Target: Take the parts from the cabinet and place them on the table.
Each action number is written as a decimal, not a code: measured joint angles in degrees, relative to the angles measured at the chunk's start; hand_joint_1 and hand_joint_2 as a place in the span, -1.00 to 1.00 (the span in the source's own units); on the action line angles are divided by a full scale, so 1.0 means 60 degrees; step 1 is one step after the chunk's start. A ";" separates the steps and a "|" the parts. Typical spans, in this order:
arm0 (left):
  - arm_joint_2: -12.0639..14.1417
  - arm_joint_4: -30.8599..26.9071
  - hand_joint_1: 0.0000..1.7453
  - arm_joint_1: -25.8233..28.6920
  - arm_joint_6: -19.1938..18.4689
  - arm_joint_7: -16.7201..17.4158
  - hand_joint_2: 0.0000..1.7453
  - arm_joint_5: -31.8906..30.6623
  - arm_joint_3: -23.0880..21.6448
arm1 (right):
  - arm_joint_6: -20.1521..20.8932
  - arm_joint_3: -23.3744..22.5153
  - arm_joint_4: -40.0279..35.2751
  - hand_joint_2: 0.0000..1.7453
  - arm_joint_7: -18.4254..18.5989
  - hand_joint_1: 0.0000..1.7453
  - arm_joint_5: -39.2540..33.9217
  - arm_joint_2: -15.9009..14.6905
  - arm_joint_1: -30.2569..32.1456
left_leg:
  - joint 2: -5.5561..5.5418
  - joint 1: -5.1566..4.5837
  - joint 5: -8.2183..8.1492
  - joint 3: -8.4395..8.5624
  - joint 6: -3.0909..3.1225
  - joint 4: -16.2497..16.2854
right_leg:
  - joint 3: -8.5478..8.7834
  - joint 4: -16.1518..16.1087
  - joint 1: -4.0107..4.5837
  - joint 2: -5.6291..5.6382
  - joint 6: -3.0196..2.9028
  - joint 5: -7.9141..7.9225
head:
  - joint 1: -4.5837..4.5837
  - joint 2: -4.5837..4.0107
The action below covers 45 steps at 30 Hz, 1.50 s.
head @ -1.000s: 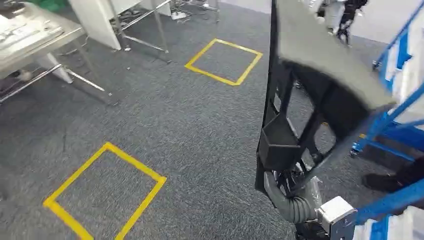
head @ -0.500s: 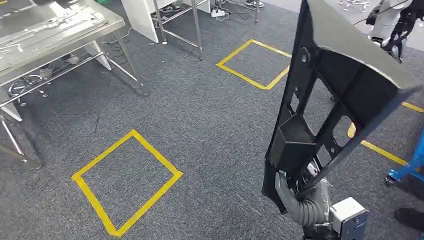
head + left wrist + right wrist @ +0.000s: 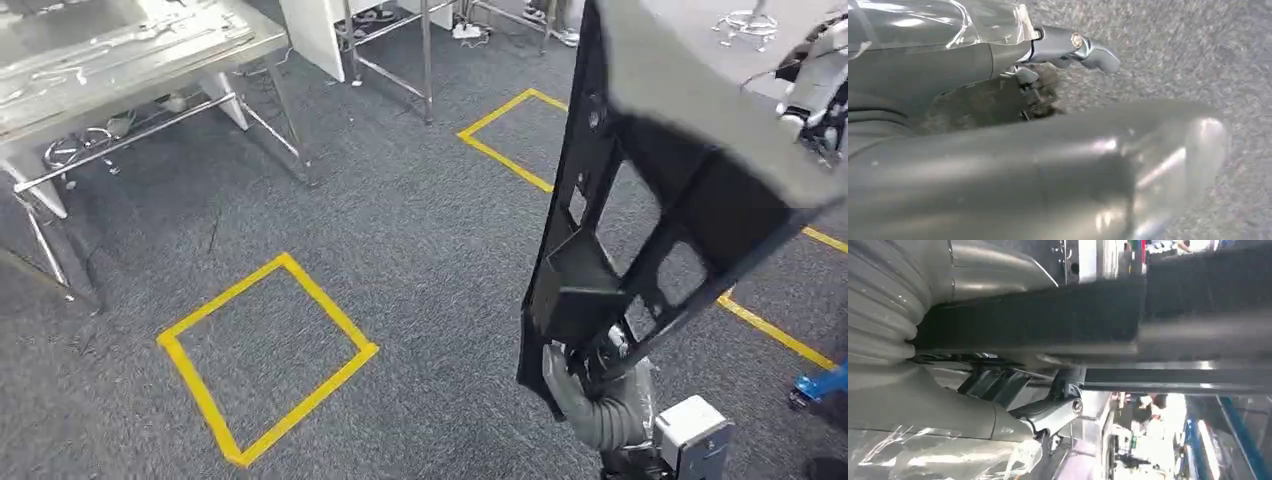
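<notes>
Low on the right of the head view, the right hand [image 3: 590,375] grips the bottom end of a long black plastic panel with ribbed cut-outs and a box-shaped pocket [image 3: 640,230], fingers wrapped on its lower edge, and holds it roughly upright with the wide grey-faced top leaning outward. The left hand [image 3: 1068,47] hangs over grey carpet with nothing in it; whether its fingers are spread or curled I cannot tell.

Carrying is the step in hand. Since the grip sits at one end of a tall part, a slow, steady turn and walk should limit sway, and the part needs tipping flat only once above the stainless-steel table [image 3: 130,60] at upper left, well apart from the part for now.

Between them lie yellow tape squares [image 3: 265,355] on the floor. The table's slanted steel legs [image 3: 285,125] and a white stand's metal frame [image 3: 400,60] nearby could catch the swinging top.
</notes>
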 joint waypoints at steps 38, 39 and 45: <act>0.0029 0.0051 -1.00 0.0122 0.0135 0.0062 -1.00 0.0364 -0.0004 | 0.0382 0.0121 0.0248 1.00 -0.0113 1.00 -0.0204 0.0033 -0.0122 | -0.0119 -0.0223 -0.0717 0.1144 0.0050 -0.0333 | 0.0345 -0.2746 0.0304 0.0054 -0.0337 0.2301 | 0.0095 0.0000; 0.0026 0.0055 -1.00 0.0110 0.0135 0.0055 -1.00 0.0368 -0.0004 | 0.0393 0.0142 0.0277 1.00 -0.0153 1.00 -0.0299 0.0062 -0.0135 | -0.0126 -0.0225 -0.0784 0.1098 0.0011 -0.0389 | 0.0360 -0.2741 0.0300 0.0037 -0.0341 0.2030 | 0.0120 0.0000; 0.0044 0.0062 -1.00 0.0077 0.0157 0.0066 -1.00 0.0448 -0.0007 | 0.0346 0.0172 0.0347 1.00 -0.0153 1.00 0.0059 0.0098 -0.0235 | -0.0087 -0.0084 -0.1030 0.0056 -0.0299 0.1724 | 0.0691 -0.2779 0.0215 -0.0041 -0.0579 0.1789 | 0.0091 0.0000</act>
